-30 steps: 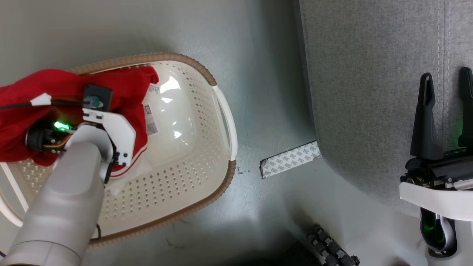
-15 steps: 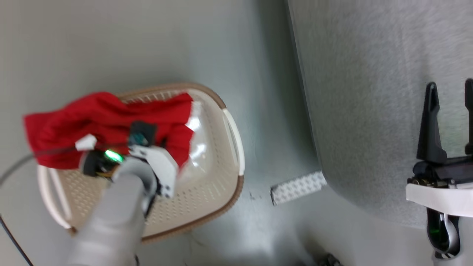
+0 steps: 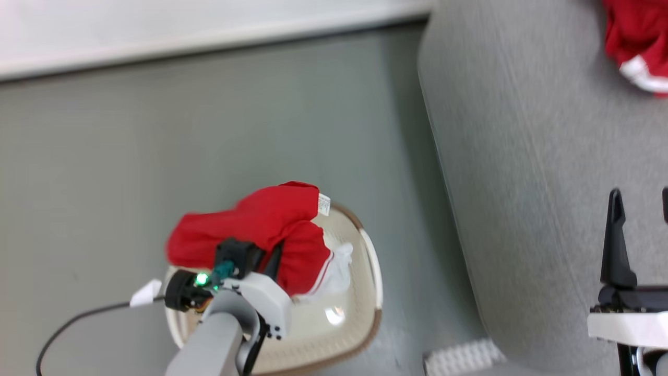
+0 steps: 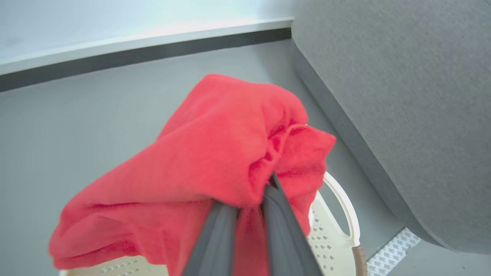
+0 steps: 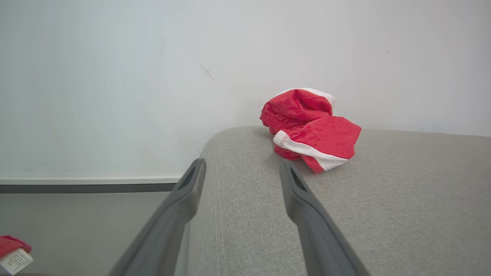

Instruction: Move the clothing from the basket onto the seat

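Head view: the left end effector [image 3: 275,262] is clamped on a red garment [image 3: 261,230], holding it bunched above the far left part of the cream, brown-rimmed basket [image 3: 373,292]. The basket stands on the grey floor [image 3: 209,130]. The garment's white-striped edge hangs down toward the inside of the basket; whether it touches the plastic cannot be told. A white label [image 3: 324,204] sticks out at the garment's far right corner, and a dark cable [image 3: 68,326] trails left from the wrist. To the right lies the light-grey seat [image 3: 522,183], with a second red garment [image 3: 634,42] at its far right, well apart from the basket. The right end effector [image 3: 641,209] hovers over the seat's near right part with its fingers spread wide and nothing between them. A patterned strip [image 3: 462,357] lies on the floor between basket and seat.

Left wrist view: the two dark fingers [image 4: 215,237] pinch a fold of the red garment, which drapes over and around them. A corner and handle of the basket show below on the right, and the seat's edge rises beyond.

Right wrist view: the wide-spread fingers [image 5: 180,207] straddle the left edge of the seat and grip nothing. The second red garment lies crumpled, white trim showing, on the far part of the cushion against a pale wall [image 5: 115,76].
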You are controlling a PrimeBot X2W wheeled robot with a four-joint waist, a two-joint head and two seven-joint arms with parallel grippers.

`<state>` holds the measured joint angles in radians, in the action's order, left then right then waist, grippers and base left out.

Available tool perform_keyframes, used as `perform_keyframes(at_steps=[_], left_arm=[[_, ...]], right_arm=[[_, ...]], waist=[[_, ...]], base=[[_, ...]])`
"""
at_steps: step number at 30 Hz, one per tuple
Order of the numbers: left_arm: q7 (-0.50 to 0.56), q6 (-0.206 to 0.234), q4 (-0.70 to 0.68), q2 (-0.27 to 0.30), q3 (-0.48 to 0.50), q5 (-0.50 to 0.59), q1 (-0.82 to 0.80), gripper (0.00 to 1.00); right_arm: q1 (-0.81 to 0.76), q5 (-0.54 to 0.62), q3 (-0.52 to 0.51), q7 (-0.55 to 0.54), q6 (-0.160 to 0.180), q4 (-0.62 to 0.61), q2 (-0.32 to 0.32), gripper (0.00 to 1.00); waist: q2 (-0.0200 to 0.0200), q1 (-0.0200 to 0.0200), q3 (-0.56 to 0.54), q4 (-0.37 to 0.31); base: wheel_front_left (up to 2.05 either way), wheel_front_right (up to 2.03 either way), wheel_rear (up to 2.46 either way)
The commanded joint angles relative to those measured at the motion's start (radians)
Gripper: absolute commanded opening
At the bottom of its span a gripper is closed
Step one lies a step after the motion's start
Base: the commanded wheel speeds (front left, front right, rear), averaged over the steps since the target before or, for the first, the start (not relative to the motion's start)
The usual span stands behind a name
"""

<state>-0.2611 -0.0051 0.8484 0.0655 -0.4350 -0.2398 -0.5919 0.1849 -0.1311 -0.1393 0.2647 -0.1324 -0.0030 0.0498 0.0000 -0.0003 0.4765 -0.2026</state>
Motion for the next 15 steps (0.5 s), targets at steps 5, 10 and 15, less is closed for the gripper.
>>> perform_keyframes(at_steps=[5,10,15], left_arm=[[-0.003,0.034,-0.168,0.022,0.016,-0.009,0.13,0.0],[-0.003,0.068,-0.31,0.047,0.034,-0.016,0.232,0.0],[-0.003,0.098,-0.429,0.082,0.062,-0.026,0.319,0.0]], right_arm=[[-0.062,0.031,-0.012,-0.001,0.003,0.025,0.001,1.0],[-0.113,0.049,-0.005,-0.001,0.003,0.046,0.001,1.0],[-0.164,0.059,0.005,-0.001,0.003,0.059,0.001,1.0]], waist=[[0.0,0.0003,-0.237,0.107],[0.0,0.0003,-0.334,0.124],[0.0,0.0003,-0.413,0.137]], base=[[0.0,0.0,0.0],[0.0,0.0,0.0],[0.0,0.0,0.0]])
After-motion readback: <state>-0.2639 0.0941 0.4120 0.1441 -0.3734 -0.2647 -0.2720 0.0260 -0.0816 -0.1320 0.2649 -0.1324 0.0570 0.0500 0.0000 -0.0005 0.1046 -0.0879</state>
